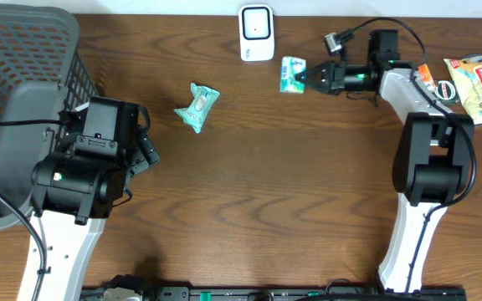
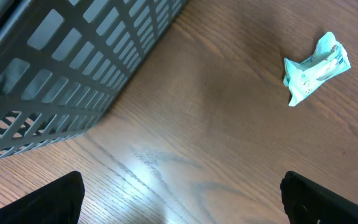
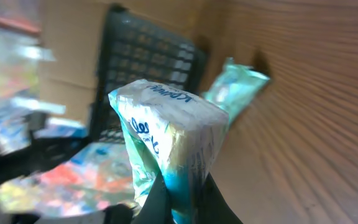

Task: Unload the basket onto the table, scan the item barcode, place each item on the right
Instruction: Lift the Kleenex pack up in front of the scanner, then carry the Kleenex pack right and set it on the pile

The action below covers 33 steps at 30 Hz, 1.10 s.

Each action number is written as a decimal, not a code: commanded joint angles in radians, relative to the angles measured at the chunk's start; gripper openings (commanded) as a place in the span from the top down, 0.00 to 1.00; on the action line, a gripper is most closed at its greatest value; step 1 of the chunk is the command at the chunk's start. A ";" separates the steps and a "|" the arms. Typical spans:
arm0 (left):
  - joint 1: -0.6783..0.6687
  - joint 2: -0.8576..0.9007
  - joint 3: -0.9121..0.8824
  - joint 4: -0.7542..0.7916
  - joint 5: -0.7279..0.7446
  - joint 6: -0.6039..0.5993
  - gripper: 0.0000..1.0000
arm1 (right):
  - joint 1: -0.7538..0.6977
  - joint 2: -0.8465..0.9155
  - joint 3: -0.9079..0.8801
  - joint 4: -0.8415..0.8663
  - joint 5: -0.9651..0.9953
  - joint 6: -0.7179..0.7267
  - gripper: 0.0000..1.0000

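My right gripper (image 1: 308, 77) is shut on a green-and-white packet (image 1: 290, 73) and holds it just right of the white barcode scanner (image 1: 257, 33) at the table's far edge. In the right wrist view the packet (image 3: 166, 130) stands up from between the pinched fingertips of that gripper (image 3: 182, 199), its white end facing away. A second, crumpled teal packet (image 1: 197, 106) lies loose on the wood left of the scanner. My left gripper (image 1: 145, 146) hangs open beside the basket, with bare table between its fingers (image 2: 182, 199) and the teal packet (image 2: 316, 68) far ahead to its right.
A dark grey mesh basket (image 1: 15, 84) fills the left end of the table, its wall close to the left gripper (image 2: 61, 68). A few snack packets (image 1: 475, 84) lie at the far right behind the right arm.
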 commanded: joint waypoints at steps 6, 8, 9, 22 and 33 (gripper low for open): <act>0.005 -0.001 0.002 -0.003 -0.020 -0.005 0.00 | 0.154 0.003 0.172 -0.138 0.822 -0.055 0.99; 0.005 -0.001 0.002 -0.003 -0.020 -0.005 0.00 | 0.198 0.003 0.268 -0.223 1.100 -0.141 0.99; 0.005 -0.001 0.002 -0.003 -0.020 -0.005 0.00 | 0.223 0.003 0.306 -0.237 1.226 -0.177 0.99; 0.005 -0.001 0.002 -0.003 -0.020 -0.005 0.00 | 0.417 0.066 0.357 0.312 1.769 -0.662 0.99; 0.005 -0.001 0.002 -0.003 -0.020 -0.005 0.00 | 0.418 0.155 0.357 0.436 1.590 -0.831 0.99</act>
